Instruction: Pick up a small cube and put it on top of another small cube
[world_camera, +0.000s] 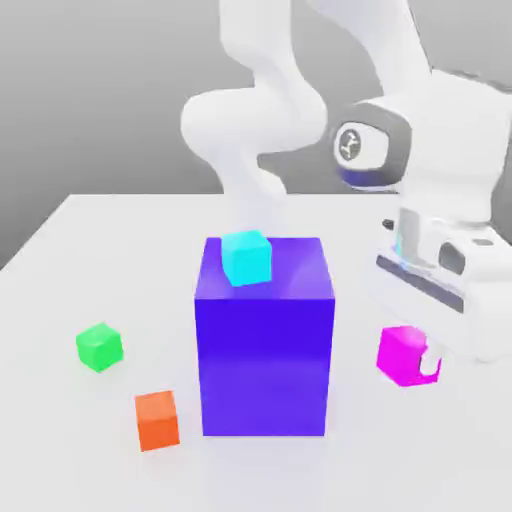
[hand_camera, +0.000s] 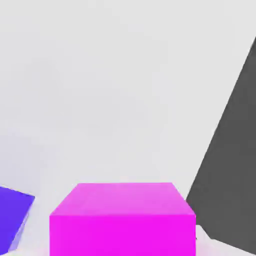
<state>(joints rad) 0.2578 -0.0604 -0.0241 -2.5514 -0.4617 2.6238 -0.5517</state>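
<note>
The small magenta cube (world_camera: 402, 354) is at the exterior view's right, beside the big blue-violet block (world_camera: 265, 340). My gripper (world_camera: 415, 363) comes down from above and is shut on it; one white fingertip (world_camera: 431, 366) shows against the cube's side. The cube sits low over the white table (world_camera: 110, 240); I cannot tell whether it touches. In the hand view the magenta cube (hand_camera: 122, 220) looms close. The small green cube (world_camera: 99, 347) rests alone on the table at the exterior view's left, on the far side of the block from the gripper.
A cyan cube (world_camera: 246, 257) sits on top of the blue-violet block, whose corner (hand_camera: 12, 215) also appears in the hand view. An orange cube (world_camera: 157, 420) lies in front of the block's left corner. The arm's white links rise behind the block.
</note>
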